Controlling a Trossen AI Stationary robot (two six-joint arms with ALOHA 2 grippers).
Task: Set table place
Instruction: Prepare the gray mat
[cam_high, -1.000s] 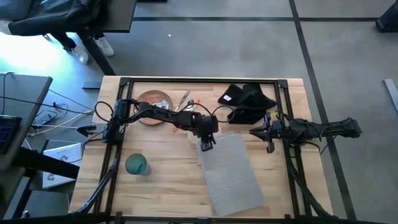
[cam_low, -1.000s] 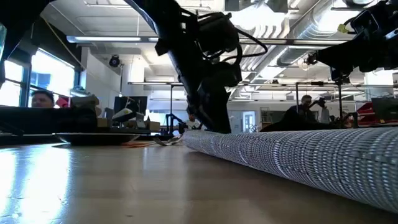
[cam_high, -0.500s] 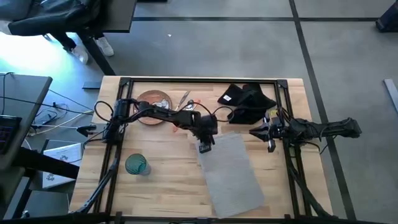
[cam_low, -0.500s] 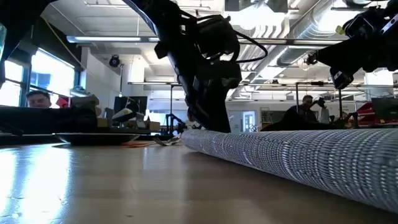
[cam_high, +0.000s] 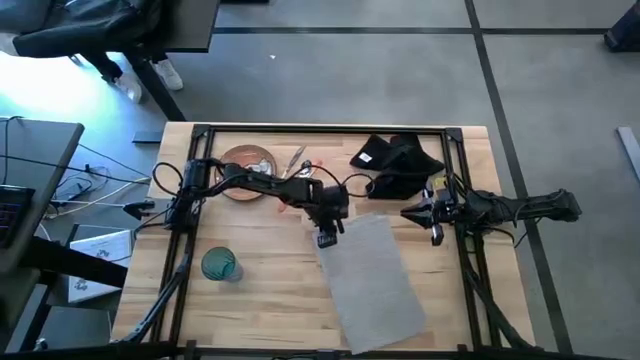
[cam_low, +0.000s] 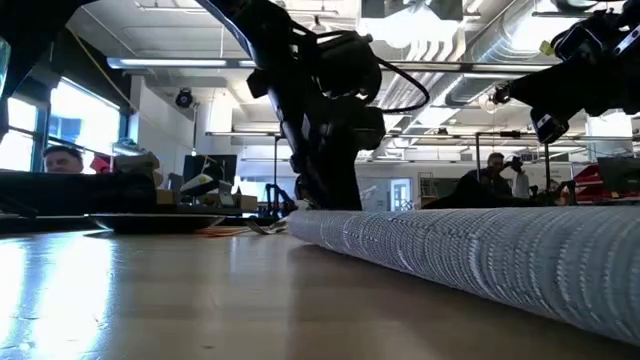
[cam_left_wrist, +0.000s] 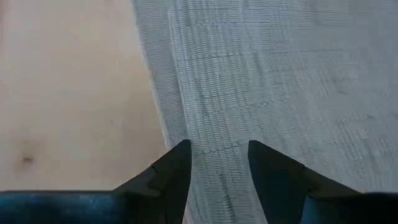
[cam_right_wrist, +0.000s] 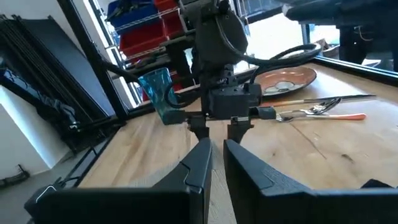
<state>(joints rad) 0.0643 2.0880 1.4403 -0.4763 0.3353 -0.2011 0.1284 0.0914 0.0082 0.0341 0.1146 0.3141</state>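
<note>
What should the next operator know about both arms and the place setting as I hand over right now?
Left gripper: open, fingers astride the far-left corner of the grey placemat, which lies askew on the table.
Right gripper: fingers nearly together, holding nothing, hovering near the black napkin.
Plate and cutlery at the far edge; teal glass near left.
Done: mat laid out.
Left: straighten it, then place everything else.

Two dark arms, loose black cables, tapered black end effector fingers (cam_left_wrist: 268, 177).
</note>
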